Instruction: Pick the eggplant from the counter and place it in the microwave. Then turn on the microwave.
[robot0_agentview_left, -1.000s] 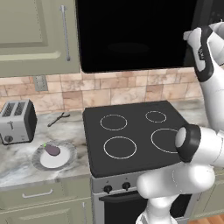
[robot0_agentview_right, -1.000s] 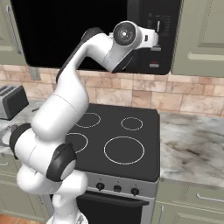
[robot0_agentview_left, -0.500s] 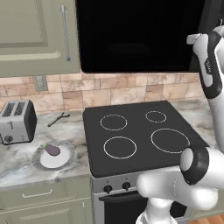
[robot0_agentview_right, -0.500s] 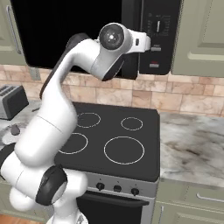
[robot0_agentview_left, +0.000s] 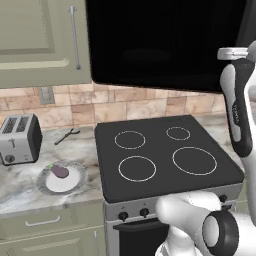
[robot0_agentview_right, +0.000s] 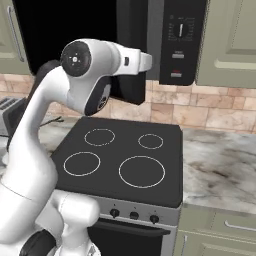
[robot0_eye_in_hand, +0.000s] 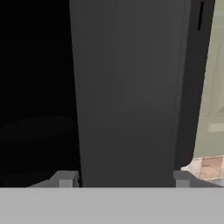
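Hand view shows the pincer (robot0_eye_in_hand: 123, 179) spread wide, its two tips flanking the dark grey edge of the microwave (robot0_agentview_right: 150, 45) door (contact unclear), nothing held. Eggplant (robot0_agentview_left: 60, 171) lies on a plate (robot0_agentview_left: 75, 182) near the bench (robot0_agentview_left: 20, 187) front edge, left of the stovetop (robot0_agentview_left: 165, 155).

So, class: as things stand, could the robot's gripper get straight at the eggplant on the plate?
Probably not at once. The gripper stands open, high up against the microwave door edge, while the eggplant lies on a plate low on the counter, far left. Nothing covers it.
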